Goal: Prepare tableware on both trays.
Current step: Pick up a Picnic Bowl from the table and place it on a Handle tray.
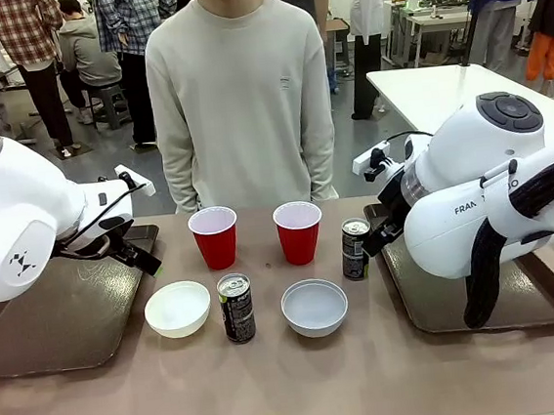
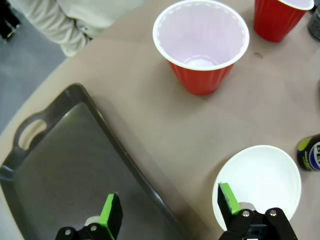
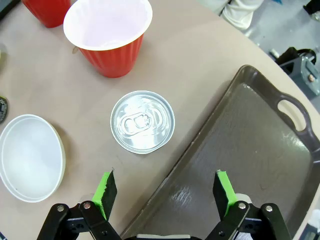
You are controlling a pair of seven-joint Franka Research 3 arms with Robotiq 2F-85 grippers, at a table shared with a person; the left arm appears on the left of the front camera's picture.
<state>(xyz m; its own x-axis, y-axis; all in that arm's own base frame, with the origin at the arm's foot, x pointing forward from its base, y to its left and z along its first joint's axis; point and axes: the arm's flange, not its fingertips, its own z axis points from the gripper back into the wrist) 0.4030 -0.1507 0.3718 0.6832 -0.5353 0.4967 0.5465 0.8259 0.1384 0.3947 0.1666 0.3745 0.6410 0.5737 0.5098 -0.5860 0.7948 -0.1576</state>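
Beige table [image 1: 295, 392]: red cups [image 1: 214, 237] [image 1: 298, 232], white bowl [image 1: 178, 308], grey-blue bowl [image 1: 314, 307], cans [image 1: 236, 308] [image 1: 356, 248] stand between left tray [image 1: 43, 328] and right tray [image 1: 546, 294]. Left gripper [image 2: 168, 197] gapes over its tray's rim; right gripper [image 3: 165, 176], jaws wide, seemingly over the other rim, beside one can.

The table [image 1: 295, 392] is viewed across toward the person [image 1: 240, 103]; both red cups [image 1: 214, 241] [image 1: 298, 235] are shared, seen closely from above by wrist cameras

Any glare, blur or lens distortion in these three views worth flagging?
Front view: even light, soft shadows beside the white bowl, all sharp. Left wrist view: the table edge bows with the wide-angle lens. Right wrist view: sheen on the can top, a glare patch on the right tray floor.
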